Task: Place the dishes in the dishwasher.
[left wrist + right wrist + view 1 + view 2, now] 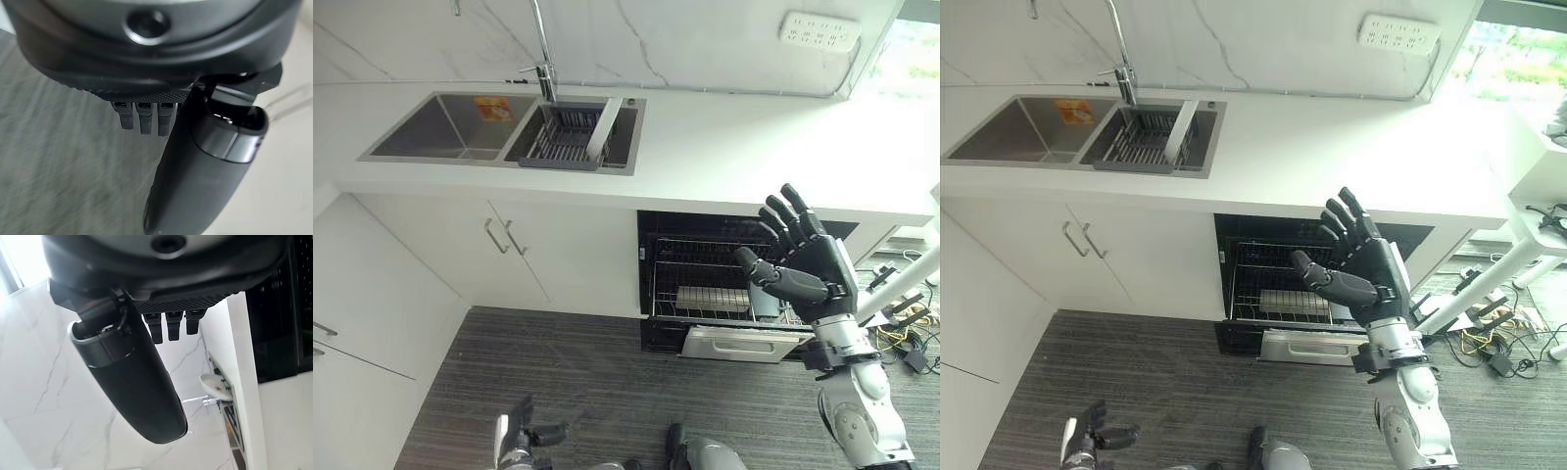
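1. Two robot hands are empty: the left robot hand (522, 431) hangs low at 7 o'clock over the floor (587, 372), fingers relaxed and holding nothing.
2. The right robot hand (803, 262) is raised at 3 o'clock in front of the dishwasher (705, 279), fingers spread apart, thumb out, nothing in it.
3. The dishwasher stands open under the tabletop (754, 147); its wire rack (700, 284) is pulled out, with a pale dish-like item (710, 299) apparently lying in it.
4. Farther off, at 11 o'clock, the sink (450, 127) holds a dark drain basket (563, 137); whether it holds dishes I cannot tell.
5. Judgement: this looks like a between-loads step; the next move calls for reaching toward the sink for another dish.
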